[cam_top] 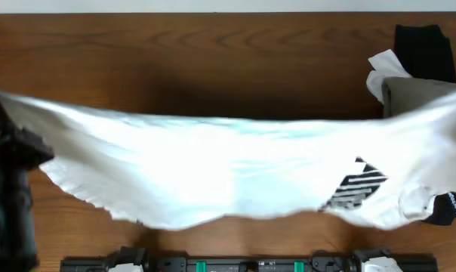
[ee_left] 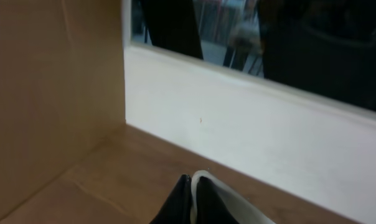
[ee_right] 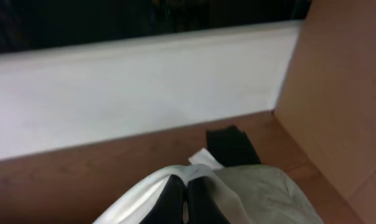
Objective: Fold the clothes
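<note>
A: Where's the shirt?
B: The white T-shirt [cam_top: 213, 174] hangs stretched over the table [cam_top: 213, 60], with its long axis running left to right.
A: Jaws?
B: The left gripper [ee_left: 192, 200] is pinched together on a white edge. The right gripper [ee_right: 187, 198] is clamped on white cloth too.
A: Which arm is nearer?
B: Neither, each holds its own end. The slack sags toward the near side. The grey-beige garment [cam_top: 417, 94] and black garment [cam_top: 424, 49] lie far right, close by the right end.

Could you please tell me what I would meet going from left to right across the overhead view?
Left arm → white T-shirt → black striped print → black garment.
</note>
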Available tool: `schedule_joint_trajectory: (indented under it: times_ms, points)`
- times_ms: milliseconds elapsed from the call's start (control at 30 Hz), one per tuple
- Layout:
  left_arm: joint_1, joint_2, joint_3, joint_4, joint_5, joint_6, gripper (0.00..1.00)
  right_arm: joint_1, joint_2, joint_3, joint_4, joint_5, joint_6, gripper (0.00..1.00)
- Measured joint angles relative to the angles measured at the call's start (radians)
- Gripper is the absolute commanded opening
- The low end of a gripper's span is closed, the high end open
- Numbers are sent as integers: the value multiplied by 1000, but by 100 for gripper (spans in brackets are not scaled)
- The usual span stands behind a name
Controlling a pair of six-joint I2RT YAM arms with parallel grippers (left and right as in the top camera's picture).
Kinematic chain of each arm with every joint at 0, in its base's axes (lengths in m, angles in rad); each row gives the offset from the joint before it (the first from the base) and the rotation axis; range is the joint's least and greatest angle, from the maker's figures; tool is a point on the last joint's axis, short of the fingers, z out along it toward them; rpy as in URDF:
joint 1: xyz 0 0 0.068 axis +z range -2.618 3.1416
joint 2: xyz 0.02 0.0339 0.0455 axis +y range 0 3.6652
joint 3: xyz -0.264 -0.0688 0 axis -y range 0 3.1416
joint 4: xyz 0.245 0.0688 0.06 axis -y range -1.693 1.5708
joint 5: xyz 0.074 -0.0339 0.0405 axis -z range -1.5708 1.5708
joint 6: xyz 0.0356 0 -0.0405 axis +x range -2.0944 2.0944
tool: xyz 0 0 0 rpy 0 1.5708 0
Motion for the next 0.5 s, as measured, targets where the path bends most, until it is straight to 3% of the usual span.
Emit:
schedule_joint_trajectory:
  times_ms: [267, 500]
  points:
    - [0, 278, 0, 11, 0, 0, 6, 0, 356, -3, 45, 5, -15, 1]
    - [0, 595, -3, 223, 74, 4, 6, 0, 669, -18, 250, -3, -30, 1]
